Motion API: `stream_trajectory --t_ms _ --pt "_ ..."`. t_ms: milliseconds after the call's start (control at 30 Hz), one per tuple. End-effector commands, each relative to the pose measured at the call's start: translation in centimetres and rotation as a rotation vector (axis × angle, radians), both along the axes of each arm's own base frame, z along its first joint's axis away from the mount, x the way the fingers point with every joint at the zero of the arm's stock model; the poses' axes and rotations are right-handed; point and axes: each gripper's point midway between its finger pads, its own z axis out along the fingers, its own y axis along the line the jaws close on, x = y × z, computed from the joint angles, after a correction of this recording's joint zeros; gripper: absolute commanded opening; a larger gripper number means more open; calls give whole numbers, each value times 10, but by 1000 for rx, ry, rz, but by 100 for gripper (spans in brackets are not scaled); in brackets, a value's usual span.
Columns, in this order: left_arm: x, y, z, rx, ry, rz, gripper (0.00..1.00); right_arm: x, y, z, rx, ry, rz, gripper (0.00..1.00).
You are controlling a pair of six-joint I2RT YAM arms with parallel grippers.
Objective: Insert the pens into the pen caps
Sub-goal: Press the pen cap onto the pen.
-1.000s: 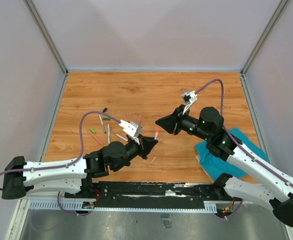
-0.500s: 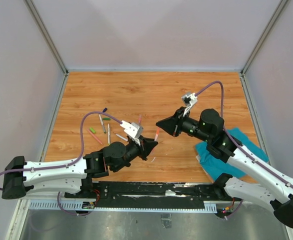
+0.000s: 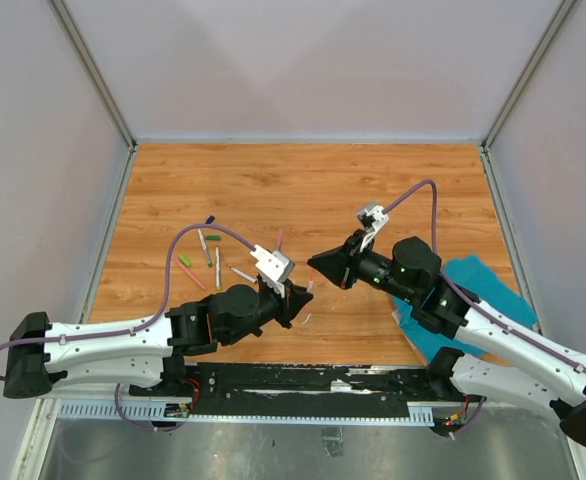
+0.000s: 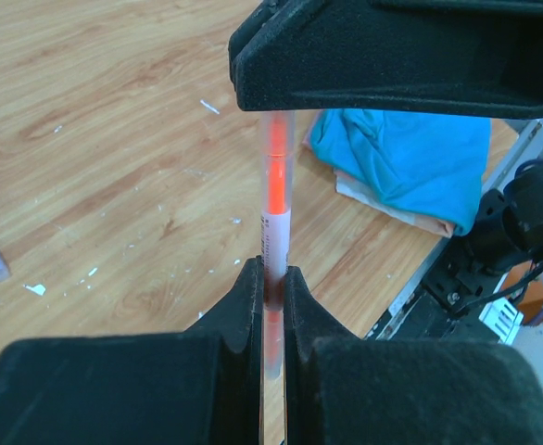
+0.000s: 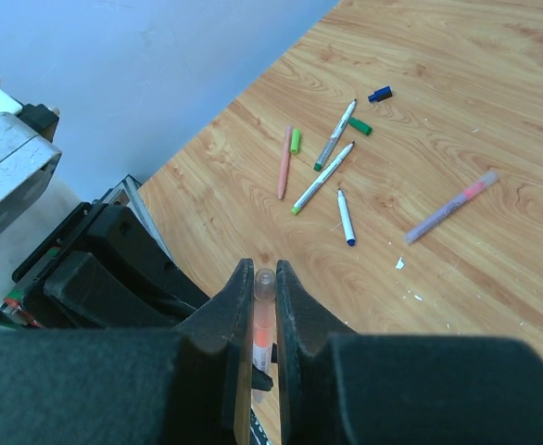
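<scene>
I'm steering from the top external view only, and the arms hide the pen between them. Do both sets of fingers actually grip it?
Observer: Yes. In the left wrist view the left fingers are shut on the pale barrel of the orange pen.
Operator: And the right side?
Observer: The right wrist view shows the right fingers shut on that pen's clear end, with orange showing inside it.
Operator: Is it straight between them?
Observer: In the left wrist view it runs in one straight line from the left fingers into the right ones, with no visible bend.

Six pens (image 5: 322, 176), three loose pen caps (image 5: 380, 94), one teal cloth (image 3: 473, 290)
</scene>
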Motion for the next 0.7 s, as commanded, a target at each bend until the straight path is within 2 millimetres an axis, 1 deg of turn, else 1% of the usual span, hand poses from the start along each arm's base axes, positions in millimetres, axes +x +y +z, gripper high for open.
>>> stream_trajectory --t_ms 0,167,333,500,600,667 --pt "7 0 123 -352 -121 31 0 -45 -3 -87 -218 160 133 0" --pt "5 4 137 -380 -138 27 0 -56 -10 -121 -276 208 119 1" --pt "3 3 145 -402 -144 15 1 -65 -11 -143 -309 243 101 1" --pt "2 6 152 -417 -151 17 0 -73 -19 -168 -347 294 75 1" --pt "3 8 155 -427 -154 25 1 -74 -20 -172 -350 292 68 0" --pt "4 8 151 -421 -154 27 0 -72 -16 -164 -327 277 70 1"
